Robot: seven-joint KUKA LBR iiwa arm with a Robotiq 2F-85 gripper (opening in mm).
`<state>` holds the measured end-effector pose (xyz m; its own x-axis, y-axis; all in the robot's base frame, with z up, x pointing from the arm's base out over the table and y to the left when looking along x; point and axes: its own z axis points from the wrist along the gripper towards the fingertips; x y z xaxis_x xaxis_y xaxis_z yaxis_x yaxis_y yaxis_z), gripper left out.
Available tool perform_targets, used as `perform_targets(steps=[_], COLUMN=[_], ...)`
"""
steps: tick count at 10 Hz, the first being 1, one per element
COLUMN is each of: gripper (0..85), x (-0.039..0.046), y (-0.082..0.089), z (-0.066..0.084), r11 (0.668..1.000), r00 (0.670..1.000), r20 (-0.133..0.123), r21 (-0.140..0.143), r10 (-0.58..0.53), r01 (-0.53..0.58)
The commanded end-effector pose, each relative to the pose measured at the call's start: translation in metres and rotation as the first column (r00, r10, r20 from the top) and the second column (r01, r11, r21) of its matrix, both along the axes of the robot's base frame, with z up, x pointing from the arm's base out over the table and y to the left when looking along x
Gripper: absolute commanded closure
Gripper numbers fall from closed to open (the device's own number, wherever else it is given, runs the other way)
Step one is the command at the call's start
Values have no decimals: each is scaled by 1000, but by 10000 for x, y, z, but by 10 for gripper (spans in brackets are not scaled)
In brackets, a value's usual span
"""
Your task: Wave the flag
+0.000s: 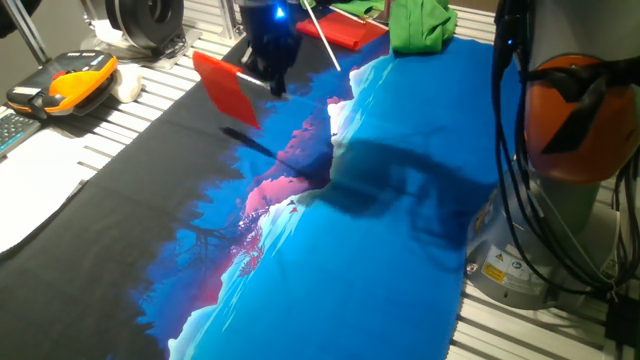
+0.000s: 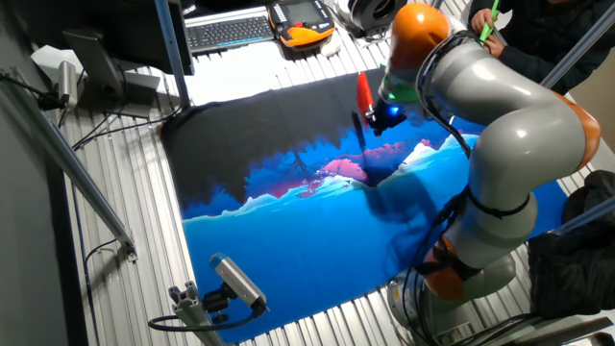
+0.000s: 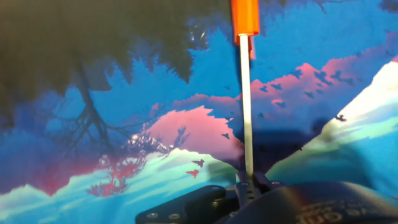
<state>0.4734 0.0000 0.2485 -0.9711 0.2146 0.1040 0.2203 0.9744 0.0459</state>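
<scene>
I am holding the flag [image 1: 226,87] in my pincer [image 1: 277,82], the tips clamped together on the lower end of its thin white stick [image 3: 246,106]. In the hand view the stick is running straight out from between my fingertips, with the red cloth at its far end. The flag is hanging in the air above the black part of the printed landscape cloth [image 1: 330,250], toward the tabletop's [image 1: 150,90] far edge in one fixed view.

To wave well, I judge I should be swinging from the wrist in short, even arcs, keeping the grip firm so the thin stick is not twisting or slipping between the tips, and keeping the cloth end lifted off the surface.

The freest room seems to be over the black and blue middle of the cloth. Toward the far edge a second red flag [image 1: 345,30] and a bright green cloth [image 1: 420,25] are lying, and an orange-and-black handset [image 1: 65,85] is sitting at the far left corner, so I should be keeping my arcs short of those.
</scene>
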Motion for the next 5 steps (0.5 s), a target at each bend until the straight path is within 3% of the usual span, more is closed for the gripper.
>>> perform_targets(steps=[1, 3, 4, 5], gripper=[850, 850, 850, 850], x=[4, 6, 14, 20], y=[-26, -48, -33, -14], z=[9, 20, 18, 12], r11=[992, 970, 975, 970], r00=[992, 970, 980, 992], r20=[-3, 9, 39, 57], r21=[4, 6, 94, 209], r10=[127, 241, 196, 116], r01=[-127, -241, -199, -126])
